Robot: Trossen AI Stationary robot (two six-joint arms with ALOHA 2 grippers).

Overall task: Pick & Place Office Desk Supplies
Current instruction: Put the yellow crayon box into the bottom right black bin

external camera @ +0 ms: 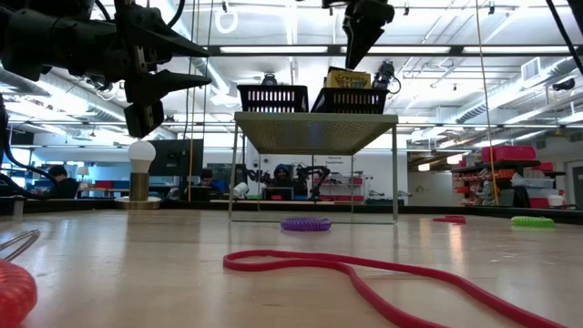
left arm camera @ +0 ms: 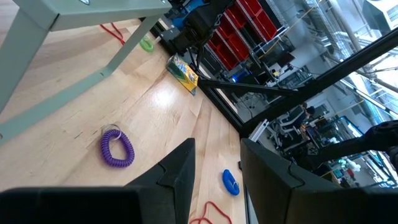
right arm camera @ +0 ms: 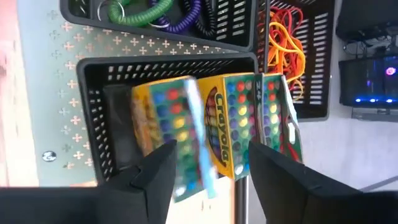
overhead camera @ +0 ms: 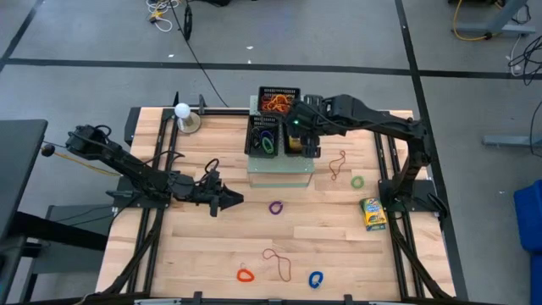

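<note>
My right gripper [right arm camera: 208, 183] is open, pointing down over a black mesh tray [right arm camera: 93, 112] that stands on the pale-green perforated box [overhead camera: 279, 169]. In this tray crayon boxes [right arm camera: 249, 118] stand on edge. One more crayon box [right arm camera: 177, 140] shows blurred below the fingers. Neighbouring trays hold coiled loops [right arm camera: 155, 12] and orange rubber bands [right arm camera: 286, 43]. My left gripper [left arm camera: 217, 186] is open, level above the table's left half, near a purple loop [left arm camera: 117, 149]. My right gripper's fingers stand on either side of the blurred crayon box's upper end [right arm camera: 186, 168], coming from above. I cannot tell whether they touch it. The box leans inside the tray.
On the table lie a crayon box [overhead camera: 373, 213], a green loop [overhead camera: 357, 181], a purple loop [overhead camera: 276, 207], a red loop [overhead camera: 246, 274], a blue loop [overhead camera: 315, 279] and thin rubber bands [overhead camera: 278, 261]. A round white lamp [overhead camera: 182, 114] stands at the far left.
</note>
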